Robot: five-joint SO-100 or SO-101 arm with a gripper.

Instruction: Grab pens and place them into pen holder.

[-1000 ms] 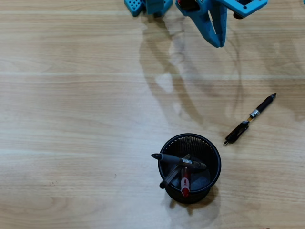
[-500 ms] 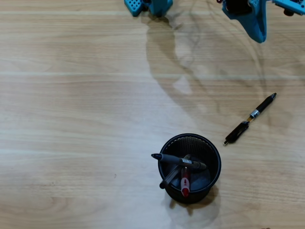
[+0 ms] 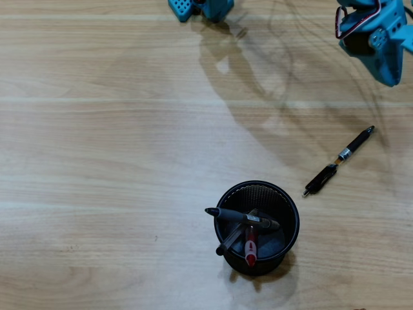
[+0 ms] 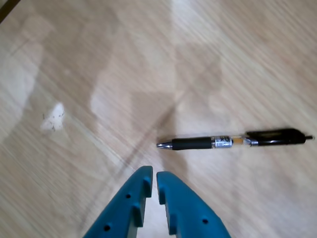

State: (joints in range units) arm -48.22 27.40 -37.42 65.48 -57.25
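Now swung rightward across the overhead view, the hand, nearly closed and empty, hovers near the last pen lying on the desk, three others already in the pen holder.

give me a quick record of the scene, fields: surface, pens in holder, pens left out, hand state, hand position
surface: light wood table
pen holder: black mesh cup, upright, lower middle of the overhead view
pens in holder: three, one red, two dark
pens left out: one black pen with a silver band, lying flat on the table to the upper right of the holder
hand state: fingers nearly together, holding nothing
hand position: above the table, short of the loose pen, not touching it
task status: one pen not yet in the holder
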